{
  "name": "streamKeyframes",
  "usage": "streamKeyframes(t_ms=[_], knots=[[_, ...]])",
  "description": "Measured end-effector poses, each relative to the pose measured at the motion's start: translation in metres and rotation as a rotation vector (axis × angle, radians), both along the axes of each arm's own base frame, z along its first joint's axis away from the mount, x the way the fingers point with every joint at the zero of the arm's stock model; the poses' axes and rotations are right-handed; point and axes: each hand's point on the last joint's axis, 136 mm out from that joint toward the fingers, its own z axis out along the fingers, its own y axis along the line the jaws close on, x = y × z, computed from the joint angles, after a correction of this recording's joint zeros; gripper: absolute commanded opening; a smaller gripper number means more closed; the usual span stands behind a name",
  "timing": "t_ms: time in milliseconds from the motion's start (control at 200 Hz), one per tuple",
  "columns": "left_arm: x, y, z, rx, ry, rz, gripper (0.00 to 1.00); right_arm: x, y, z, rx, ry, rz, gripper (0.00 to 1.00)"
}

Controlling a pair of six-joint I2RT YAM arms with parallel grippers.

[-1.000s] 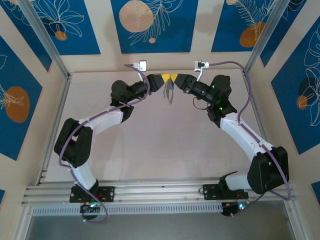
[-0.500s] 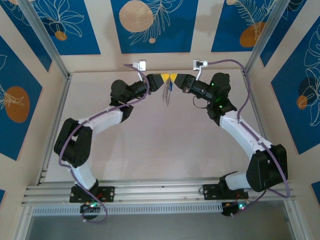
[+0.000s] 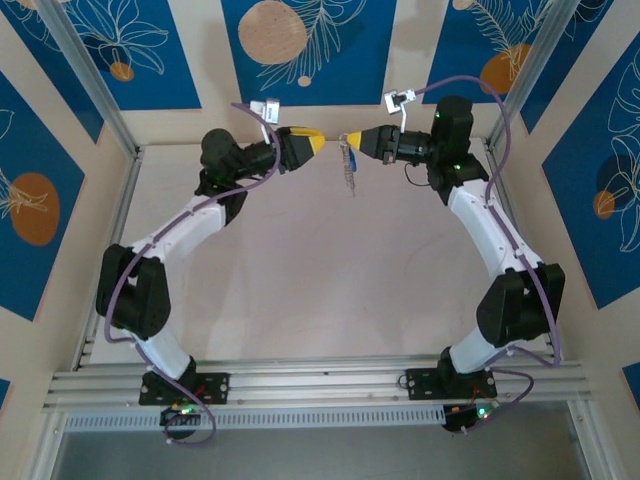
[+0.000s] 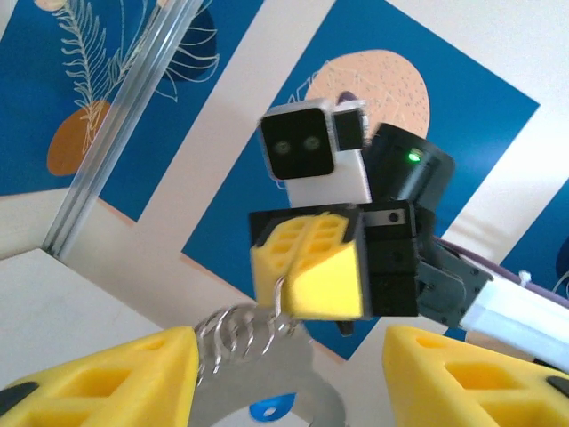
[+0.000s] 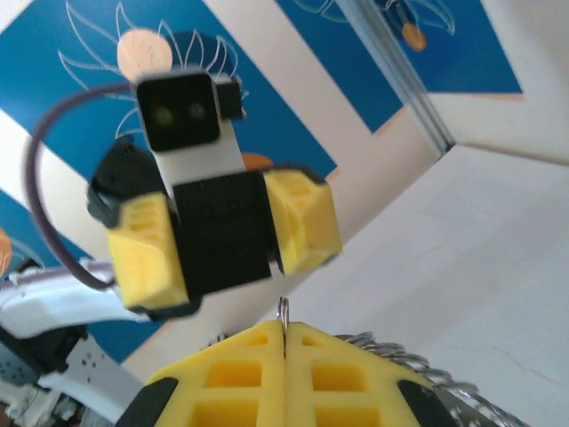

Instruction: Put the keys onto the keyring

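While right jaws clamp the keyring (image 3: pixel 348 168), key (image 4: pixel 269 410) beneath, left jaws open nearby.

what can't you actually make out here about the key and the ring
keyring: top view, too small, just a thin strand hanging from the right gripper.
key: left wrist view, cut off by the bottom edge, blade unseen; whether it is on the keyring is unclear.
right wrist view: shut fingers hide the clamped part.

Both arms extend to the far side, tips facing each other. Left pincer (image 3: pixel 308 143) spread wide apart. Right pincer (image 3: pixel 352 138) pressed closed.
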Motion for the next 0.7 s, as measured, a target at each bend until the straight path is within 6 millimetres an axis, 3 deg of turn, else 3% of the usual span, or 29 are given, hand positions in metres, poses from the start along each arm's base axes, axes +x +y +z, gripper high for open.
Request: streamKeyframes(t_ms=[215,515,700], knots=[[-0.005,-0.005,0.009,0.081,-0.057,-0.067,0.60,-0.007,0.002,-0.017,-0.051,0.030,0.081,0.00],[0.005,-0.016,-0.027,0.153,0.031,-0.161,0.54,-0.020,0.005,-0.016,-0.065,0.017,0.131,0.00],[0.000,-0.017,-0.029,0.158,0.035,-0.196,0.48,-0.022,0.008,-0.016,-0.068,0.020,0.138,0.00]])
